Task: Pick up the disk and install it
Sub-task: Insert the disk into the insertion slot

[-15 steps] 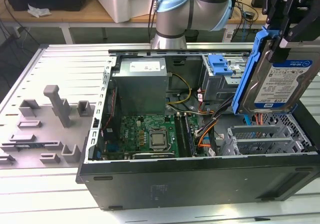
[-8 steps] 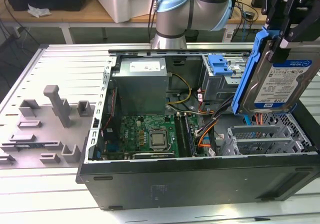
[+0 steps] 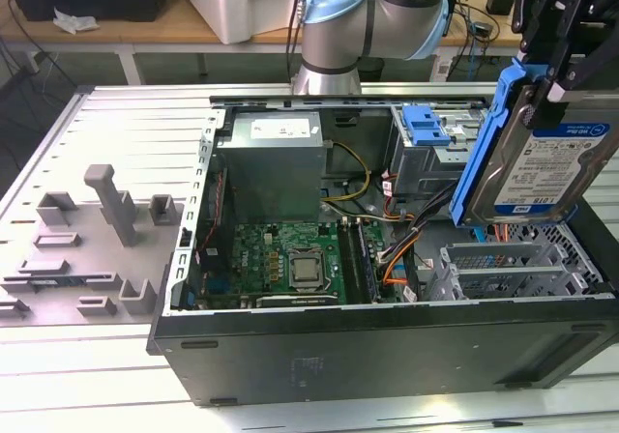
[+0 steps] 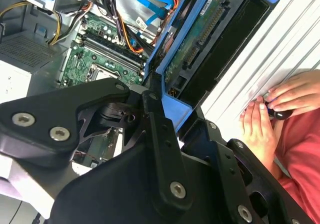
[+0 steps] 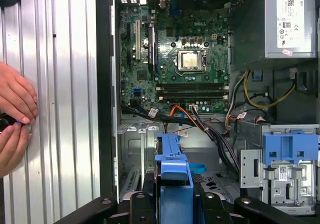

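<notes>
The disk (image 3: 546, 158), a silver hard drive with a blue-and-white label in a blue carrier frame, hangs upright above the open computer case (image 3: 387, 341) at the exterior view's right. My gripper (image 3: 553, 83) is shut on its top edge, with black fingers on both sides. In the second wrist view the disk's (image 4: 200, 31) green circuit-board underside and blue frame run away from the gripper (image 4: 167, 106). In the first wrist view the disk's blue edge (image 5: 172, 166) sits between the gripper's (image 5: 172, 204) fingers, over the metal bay at the case's end.
Inside the case lie the motherboard (image 3: 290, 259), a grey power-supply box (image 3: 271, 162), loose cables (image 5: 200, 121) and a drive cage with a blue clip (image 3: 426, 124). A grey fixture plate (image 3: 87, 230) lies at the exterior view's left. A person's hands (image 5: 15, 119) rest on the ribbed table.
</notes>
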Action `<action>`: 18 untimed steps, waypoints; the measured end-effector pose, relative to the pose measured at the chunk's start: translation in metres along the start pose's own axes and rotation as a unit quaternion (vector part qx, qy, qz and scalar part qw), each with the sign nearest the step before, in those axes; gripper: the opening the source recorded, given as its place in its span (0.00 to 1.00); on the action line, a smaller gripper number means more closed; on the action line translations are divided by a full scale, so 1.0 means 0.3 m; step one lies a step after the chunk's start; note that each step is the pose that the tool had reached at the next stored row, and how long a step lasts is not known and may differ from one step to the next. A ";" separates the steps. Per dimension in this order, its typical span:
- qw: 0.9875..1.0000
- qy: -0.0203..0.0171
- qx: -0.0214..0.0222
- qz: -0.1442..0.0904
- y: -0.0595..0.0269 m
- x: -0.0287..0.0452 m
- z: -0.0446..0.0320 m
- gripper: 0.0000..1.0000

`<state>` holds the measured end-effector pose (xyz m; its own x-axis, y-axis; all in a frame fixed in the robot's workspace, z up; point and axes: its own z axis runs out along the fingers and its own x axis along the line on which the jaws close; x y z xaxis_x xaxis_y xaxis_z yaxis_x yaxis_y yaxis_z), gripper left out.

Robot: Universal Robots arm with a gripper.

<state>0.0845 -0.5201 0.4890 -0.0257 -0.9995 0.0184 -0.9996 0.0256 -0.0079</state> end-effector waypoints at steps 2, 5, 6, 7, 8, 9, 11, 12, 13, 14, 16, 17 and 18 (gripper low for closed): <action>1.000 0.000 0.000 0.000 0.000 0.000 0.000 0.36; 1.000 0.000 0.000 0.000 -0.002 0.006 0.000 0.36; 1.000 0.000 0.000 0.000 -0.002 0.007 0.000 0.36; 1.000 0.000 0.000 0.000 -0.002 0.008 0.000 0.36; 1.000 0.000 0.000 0.000 -0.003 0.010 0.001 0.36; 1.000 0.000 0.000 0.000 -0.005 0.012 0.001 0.36; 1.000 0.000 0.000 -0.002 -0.013 0.015 0.003 0.36; 1.000 0.000 0.000 -0.002 -0.013 0.015 0.005 0.36; 1.000 0.000 0.000 -0.003 -0.013 0.015 0.006 0.36; 1.000 0.000 0.000 -0.003 -0.013 0.015 0.007 0.36; 1.000 -0.005 0.000 -0.004 -0.013 0.015 0.009 0.36; 1.000 -0.005 0.000 -0.004 -0.013 0.016 0.010 0.36; 1.000 -0.005 0.000 -0.004 -0.013 0.016 0.010 0.36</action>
<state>0.0883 -0.5252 0.4861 -0.0167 -0.9998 0.0082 -0.9998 0.0166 -0.0072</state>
